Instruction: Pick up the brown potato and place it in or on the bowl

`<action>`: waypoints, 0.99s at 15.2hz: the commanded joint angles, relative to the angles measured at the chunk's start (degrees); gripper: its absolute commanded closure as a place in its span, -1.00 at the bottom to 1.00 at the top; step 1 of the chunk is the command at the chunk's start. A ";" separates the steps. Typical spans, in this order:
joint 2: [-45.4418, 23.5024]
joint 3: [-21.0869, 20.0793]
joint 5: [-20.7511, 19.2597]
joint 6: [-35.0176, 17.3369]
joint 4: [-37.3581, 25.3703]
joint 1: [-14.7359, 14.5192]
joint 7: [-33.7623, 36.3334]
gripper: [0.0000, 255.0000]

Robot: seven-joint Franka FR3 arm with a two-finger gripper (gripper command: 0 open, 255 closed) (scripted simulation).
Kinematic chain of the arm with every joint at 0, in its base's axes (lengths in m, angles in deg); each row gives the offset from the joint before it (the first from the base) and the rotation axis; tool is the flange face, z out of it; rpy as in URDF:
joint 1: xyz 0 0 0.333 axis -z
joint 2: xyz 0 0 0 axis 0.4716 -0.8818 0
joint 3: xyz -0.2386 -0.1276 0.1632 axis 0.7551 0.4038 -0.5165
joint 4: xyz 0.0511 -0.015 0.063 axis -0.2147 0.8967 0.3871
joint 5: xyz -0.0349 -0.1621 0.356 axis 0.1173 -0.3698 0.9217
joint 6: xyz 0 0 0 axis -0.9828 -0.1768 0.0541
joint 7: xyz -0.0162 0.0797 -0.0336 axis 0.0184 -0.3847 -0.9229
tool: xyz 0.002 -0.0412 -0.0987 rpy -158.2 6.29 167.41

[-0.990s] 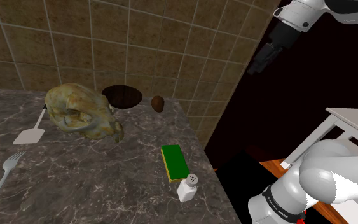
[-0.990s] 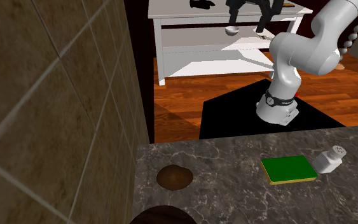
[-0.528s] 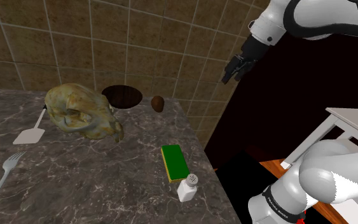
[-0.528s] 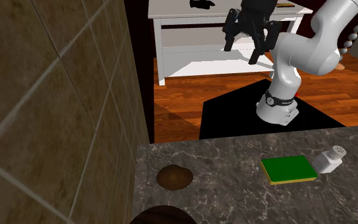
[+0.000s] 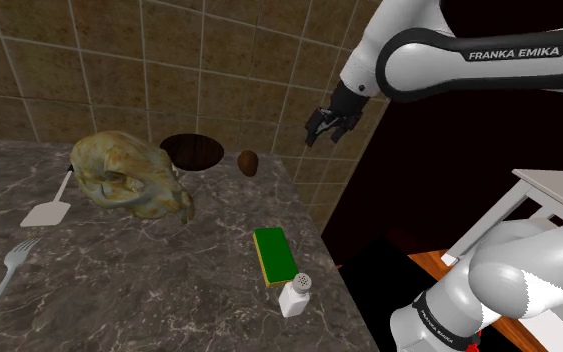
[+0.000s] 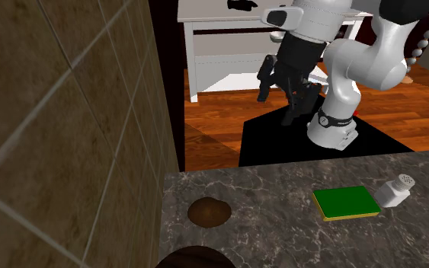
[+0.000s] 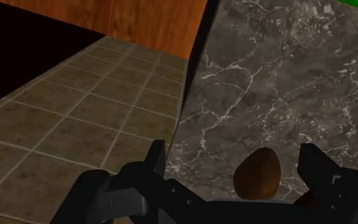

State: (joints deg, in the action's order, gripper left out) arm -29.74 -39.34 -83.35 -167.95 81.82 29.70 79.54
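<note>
The brown potato (image 5: 248,163) sits on the marble tabletop (image 5: 119,270) just beside the dark brown bowl (image 5: 191,151), apart from its rim, on the side of the bowl toward the tabletop's end edge. It reads as a small, egg-shaped lump. It is probably firm and fairly light, with dull skin that should not slip much, though its rounded form may let it roll if nudged. Closing across its narrower middle, low enough to pass the widest bulge, looks like the safest hold.

The gripper (image 5: 326,127) hangs in the air well apart from the bowl, out past the potato and higher than both. Its jaws stand open and hold nothing. In the wrist view the potato (image 7: 257,173) shows between the two fingers (image 7: 155,156) but far beyond them, untouched.

The tiled wall (image 5: 169,60) rises close behind the bowl, so a steep approach probably leaves more room than a slanted one. On the bowl's other side from the potato lies a large animal skull (image 5: 129,178), near the bowl but off the short path between potato and bowl. Farther from the bowl, toward the tabletop's near side, are a white spatula (image 5: 49,205), a fork (image 5: 4,285), a green sponge (image 5: 274,255) and a salt shaker (image 5: 296,295). None of them blocks the way.
</note>
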 commanded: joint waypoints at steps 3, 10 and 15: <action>-8.64 -4.38 -2.87 -6.34 -2.71 1.89 7.56 -1.00; -25.16 -10.60 -14.37 -13.58 -10.43 5.12 24.18 -1.00; -37.91 -11.02 -25.63 -14.69 -19.05 4.10 36.97 -1.00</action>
State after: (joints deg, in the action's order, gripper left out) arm -64.92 -50.43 -106.50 -182.52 64.67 34.14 113.72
